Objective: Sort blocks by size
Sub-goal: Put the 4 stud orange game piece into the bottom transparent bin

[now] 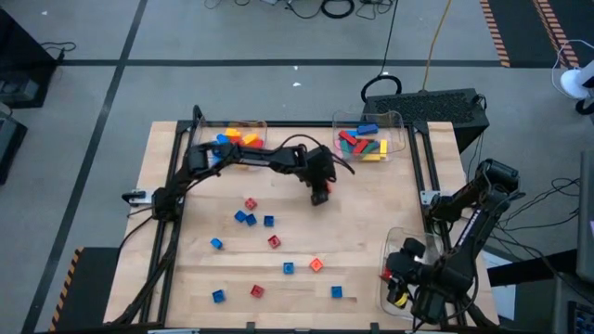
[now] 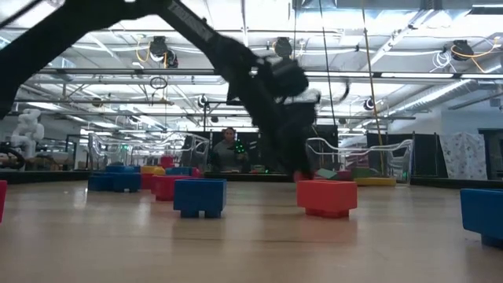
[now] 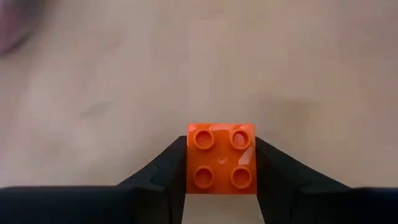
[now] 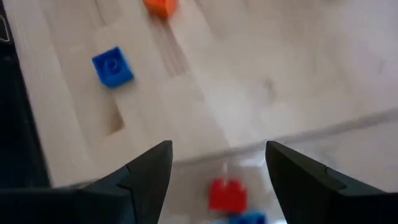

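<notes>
My left gripper is over the middle of the table, shut on a small orange four-stud brick. Small blue, red and orange blocks lie scattered flat on the wooden table. A clear tray at the far left holds orange, yellow and blue blocks; a second tray at the far right holds longer red, blue, green and yellow bricks. My right gripper is open and empty at the near right, above a third clear tray with a red block in it. My left gripper pinches the orange brick by two opposite side walls between its two fingers. The brick's studded top faces the wrist camera. The fingers point down from above. The brick is held level, with bare tabletop beyond it.
A black case stands past the table's far right corner. A black metal frame runs along the table's far and side edges. Loose blocks lie over the near half of the table. A person shows in the room behind.
</notes>
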Controlling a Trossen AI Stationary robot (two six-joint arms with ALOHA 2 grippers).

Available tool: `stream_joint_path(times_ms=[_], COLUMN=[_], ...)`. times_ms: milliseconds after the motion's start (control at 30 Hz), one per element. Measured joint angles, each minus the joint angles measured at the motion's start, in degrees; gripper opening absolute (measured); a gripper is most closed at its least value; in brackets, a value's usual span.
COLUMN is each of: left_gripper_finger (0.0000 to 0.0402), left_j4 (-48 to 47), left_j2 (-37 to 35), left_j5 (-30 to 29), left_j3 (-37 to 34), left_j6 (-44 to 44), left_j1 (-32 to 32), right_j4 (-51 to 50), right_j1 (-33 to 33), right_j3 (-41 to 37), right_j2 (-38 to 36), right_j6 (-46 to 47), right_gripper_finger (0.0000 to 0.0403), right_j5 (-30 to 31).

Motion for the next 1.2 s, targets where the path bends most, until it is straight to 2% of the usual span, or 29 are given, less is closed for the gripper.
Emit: stream_joint_path(times_ms=[233, 367, 567, 767, 1000, 1200], left_gripper_finger=[0.0143, 0.0143, 0.0143, 0.0143, 0.0143, 0.0143], left_j4=[1.26, 4.45, 8.01, 11.75, 17.23, 17.93], left_j2=[-4.79, -5.43, -5.35, -5.38, -5.3, -5.29], left_j5=[16.33, 21.8, 23.84, 24.02, 26.33, 27.0], left_j3=[0.17, 0.19, 0.2, 0.2, 0.14, 0.0], left_j6=[0.13, 0.22, 0.07, -1.53, -7.57, -9.09], left_j1=[-4.67, -8.62, -13.53, -15.89, -16.09, -16.0], right_j4=[0.51, 2.08, 7.25, 15.14, 18.79, 19.27], right_j1=[-5.47, -11.32, -17.35, -17.9, -17.85, -17.12], right_j3=[0.0, 0.0, 0.0, 0.0, 0.0, 0.0], right_j2=[0.42, 0.42, 0.44, 0.46, 2.62, 4.71], right_j6=[-21.72, -35.49, -51.78, -64.32, -70.39, -71.01], right_gripper_finger=[0.0242, 0.0242, 0.0242, 0.0242, 0.0242, 0.0229], right_j5=[10.74, 14.49, 15.91, 15.74, 16.48, 21.03])
